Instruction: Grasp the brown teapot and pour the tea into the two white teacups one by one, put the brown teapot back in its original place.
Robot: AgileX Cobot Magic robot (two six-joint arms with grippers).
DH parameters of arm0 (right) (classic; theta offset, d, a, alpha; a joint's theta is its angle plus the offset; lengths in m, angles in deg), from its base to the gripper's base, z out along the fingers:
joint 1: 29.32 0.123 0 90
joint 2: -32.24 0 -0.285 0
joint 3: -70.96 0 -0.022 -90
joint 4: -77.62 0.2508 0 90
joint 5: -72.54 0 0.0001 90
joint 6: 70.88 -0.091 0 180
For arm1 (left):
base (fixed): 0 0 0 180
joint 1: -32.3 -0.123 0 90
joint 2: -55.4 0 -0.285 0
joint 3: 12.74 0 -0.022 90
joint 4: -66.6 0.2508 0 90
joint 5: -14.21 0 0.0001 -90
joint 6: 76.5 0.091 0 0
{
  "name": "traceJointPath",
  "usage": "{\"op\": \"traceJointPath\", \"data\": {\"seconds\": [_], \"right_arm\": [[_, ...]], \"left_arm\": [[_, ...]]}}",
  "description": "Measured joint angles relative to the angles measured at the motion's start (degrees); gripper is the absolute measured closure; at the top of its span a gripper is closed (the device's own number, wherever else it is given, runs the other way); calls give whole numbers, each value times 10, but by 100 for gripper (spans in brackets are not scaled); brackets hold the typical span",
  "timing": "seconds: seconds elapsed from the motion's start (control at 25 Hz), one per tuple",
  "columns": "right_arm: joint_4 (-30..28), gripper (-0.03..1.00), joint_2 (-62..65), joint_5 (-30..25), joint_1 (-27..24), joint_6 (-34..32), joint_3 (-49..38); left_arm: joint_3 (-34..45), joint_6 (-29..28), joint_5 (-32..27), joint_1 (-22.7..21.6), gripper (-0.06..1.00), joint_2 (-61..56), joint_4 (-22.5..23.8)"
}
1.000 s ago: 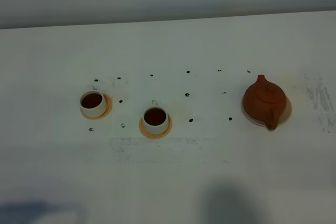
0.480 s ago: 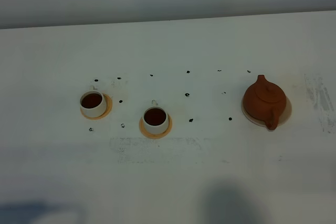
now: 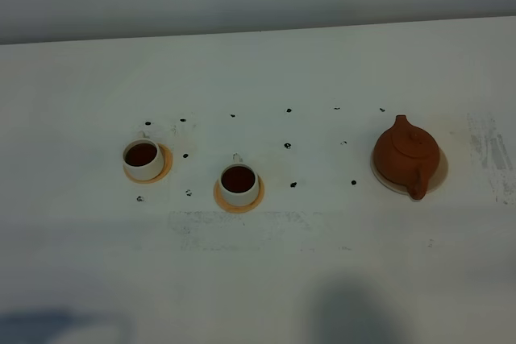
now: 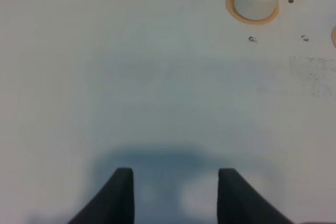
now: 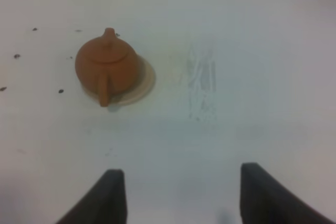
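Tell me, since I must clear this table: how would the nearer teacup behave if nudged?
The teacup looks rigid and probably breakable. It holds dark tea near the rim, so a push would likely slosh it. It sits on a thin coaster, so it may slide with it or off it rather than tip.

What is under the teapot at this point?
The teapot sits on a pale round disc, whose edge shows around its base. The middle of the disc is covered by the pot.
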Motion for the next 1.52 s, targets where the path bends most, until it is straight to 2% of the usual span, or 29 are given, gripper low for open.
{"op": "traceJointPath", "data": {"seconds": [1.52], "right_arm": [[27, 48, 0, 0, -1, 0, 0]], "left_arm": [[0, 0, 0, 0, 57, 0, 0]]}}
